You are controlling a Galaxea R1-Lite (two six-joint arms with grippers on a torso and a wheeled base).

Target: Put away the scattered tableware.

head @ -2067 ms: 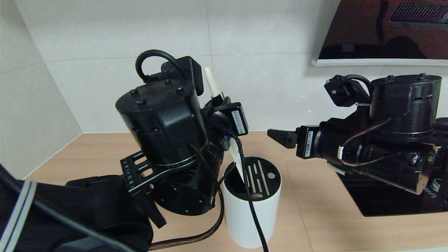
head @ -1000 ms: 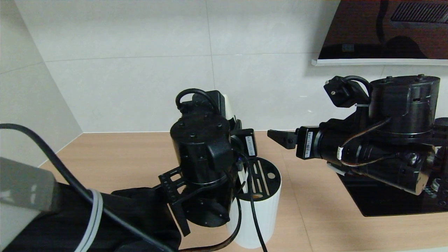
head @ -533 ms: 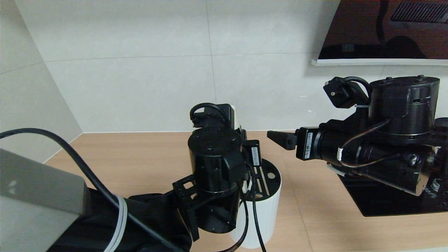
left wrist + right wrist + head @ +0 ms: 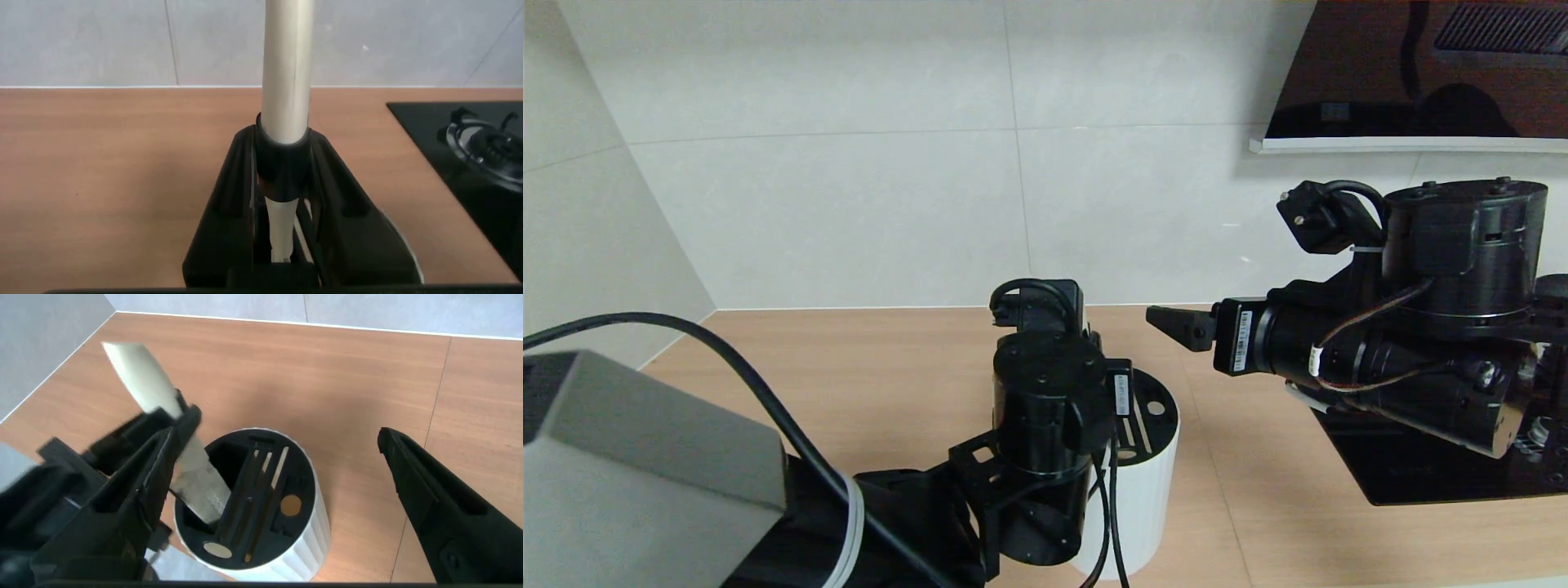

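Grips a cream-handled utensil (image 4: 288, 57) with the left gripper (image 4: 282, 175), fingers clamped on the black collar just below the handle. Holds it tilted, handle up, with the pale lower end down inside the large open compartment of the white ribbed holder (image 4: 315, 531). Cannot tell whether the tip touches the bottom. Hangs the left wrist right over the holder's left side in the head view, covering much of the black top insert (image 4: 1147, 408) and leaving part of its narrow slots on show toward the right side.

Hovers the right gripper (image 4: 1176, 325) above the wooden surface (image 4: 866, 367), to the right of the holder, higher than its top and apart from it, pointing toward the left arm. Shows one finger (image 4: 441, 506) set wide to the side with a bare gap next to it: fingers apart, nothing held.

Holder upright on the surface, toward its front edge. To the right, a black hob (image 4: 1405, 474) set into the same surface; above that, a dark range hood (image 4: 1421, 73) against the pale tiled wall (image 4: 849, 204).
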